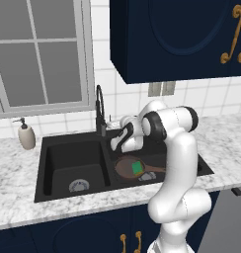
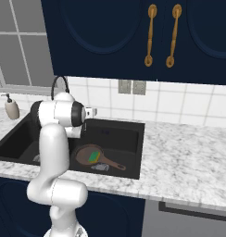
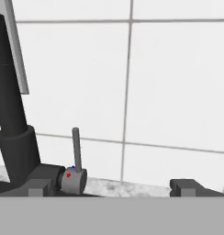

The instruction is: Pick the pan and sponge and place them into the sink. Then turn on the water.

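1. Pan sits in the sink's right basin, green sponge on top of it.
2. Gripper jaws spread wide, holding nothing, right by the faucet lever.

A matte black sink was set in a grey-veined white marble counter. A reddish-brown pan carried a green sponge. The faucet was black, the soap bottle cream, the cabinets navy with gold handles, and the wall tiles white.
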Motion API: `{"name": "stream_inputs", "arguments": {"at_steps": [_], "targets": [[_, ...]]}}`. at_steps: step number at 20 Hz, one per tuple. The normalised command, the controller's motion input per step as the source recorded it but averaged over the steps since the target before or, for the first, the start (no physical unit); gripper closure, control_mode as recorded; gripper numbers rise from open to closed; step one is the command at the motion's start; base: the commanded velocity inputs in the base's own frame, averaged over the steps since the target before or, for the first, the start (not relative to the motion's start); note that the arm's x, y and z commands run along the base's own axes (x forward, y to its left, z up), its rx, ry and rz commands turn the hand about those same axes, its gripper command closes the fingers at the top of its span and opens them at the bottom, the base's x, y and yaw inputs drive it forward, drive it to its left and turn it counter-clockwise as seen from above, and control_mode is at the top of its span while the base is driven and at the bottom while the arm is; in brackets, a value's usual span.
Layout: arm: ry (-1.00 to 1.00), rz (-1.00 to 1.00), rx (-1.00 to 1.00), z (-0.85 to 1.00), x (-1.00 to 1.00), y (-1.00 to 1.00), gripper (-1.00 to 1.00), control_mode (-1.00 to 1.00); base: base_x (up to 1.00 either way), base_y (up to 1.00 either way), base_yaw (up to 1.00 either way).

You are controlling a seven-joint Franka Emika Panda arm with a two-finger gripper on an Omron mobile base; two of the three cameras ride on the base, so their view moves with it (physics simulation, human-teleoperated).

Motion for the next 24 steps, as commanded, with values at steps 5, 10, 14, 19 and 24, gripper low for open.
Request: {"name": "stream_inputs", "arguments": {"at_steps": [5,10,14,19,24], "targets": [[-0.08,0.00,0.00,-0.28,0.17,0.03,-1.00,-1.00,0.00,0.00,0.00],[-0.04,0.00,0.00,-0.18,0.06,0.08,-1.00,-1.00,0.00,0.00,0.00],[-0.04,0.00,0.02,-0.04,0.06,0.07,-1.00,-1.00,0.00,0.00,0.00],[-0.05,-0.01,0.09,-0.05,0.01,0.00,-1.00,-1.00,0.00,0.00,0.00],[-0.07,-0.04,0.08,-0.12,0.05,0.00,-1.00,-1.00,0.00,0.00,0.00]]}}
